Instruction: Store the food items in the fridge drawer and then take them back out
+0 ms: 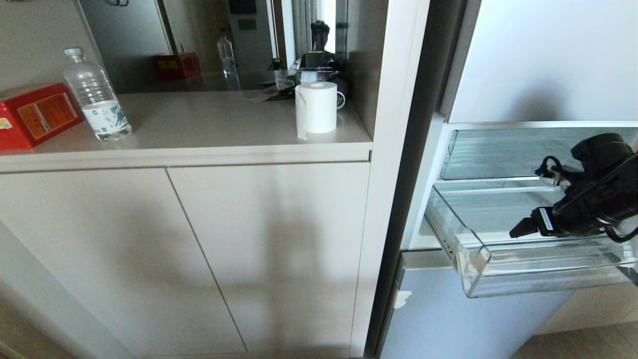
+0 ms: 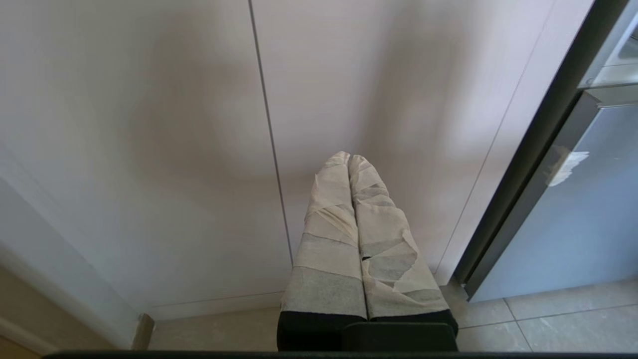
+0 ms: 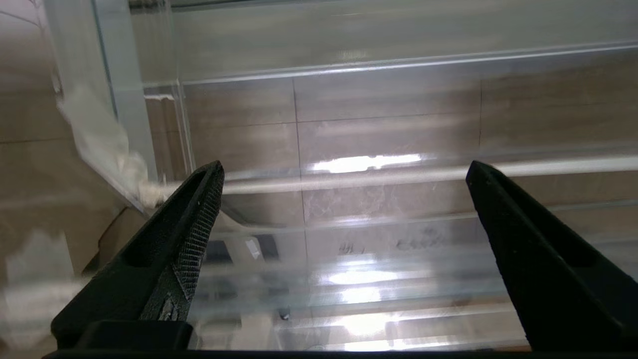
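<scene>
Jaws of right gripper [image 3: 344, 169] spread wide, empty, over fridge drawer [image 3: 379, 124]; left gripper [image 2: 349, 158] closed, parked.

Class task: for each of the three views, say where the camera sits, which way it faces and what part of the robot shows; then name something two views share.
Head view: on the head, facing forward and down at the counter and fridge drawer; right gripper shows.
Left wrist view: behind the left gripper, shut, facing the cabinet doors.
Right wrist view: behind the open right gripper, facing down into the fridge drawer.
Shared: head and right wrist views both show the drawer.
</scene>
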